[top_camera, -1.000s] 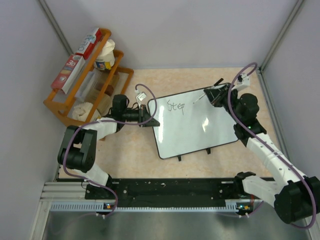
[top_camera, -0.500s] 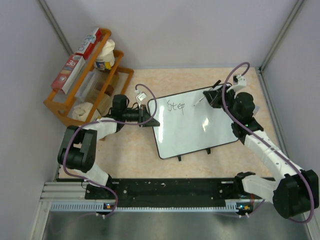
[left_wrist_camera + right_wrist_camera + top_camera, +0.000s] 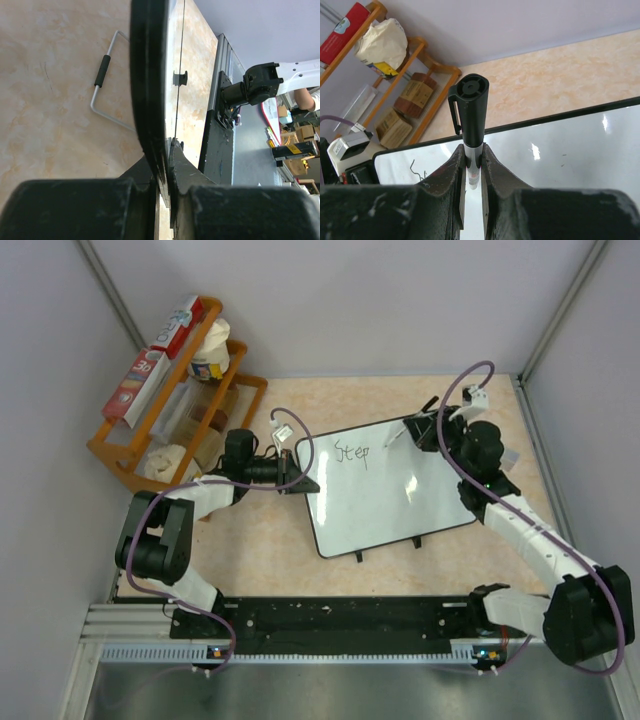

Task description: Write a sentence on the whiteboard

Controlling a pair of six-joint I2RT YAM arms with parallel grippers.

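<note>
Beige marbled tabletop (image 3: 260,550) holds glossy white black-rimmed whiteboard (image 3: 390,502), left gripper (image 3: 296,473) clamped on its left edge, right gripper (image 3: 428,428) pinching black-capped marker (image 3: 471,115) over its far edge; board may skid if clamp slips.

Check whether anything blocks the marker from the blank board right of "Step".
Nothing visible does. The right gripper holds the marker at the whiteboard's far edge, and the surface right of "Step" is bare. The left gripper clamps the left edge, away from that path.
</note>
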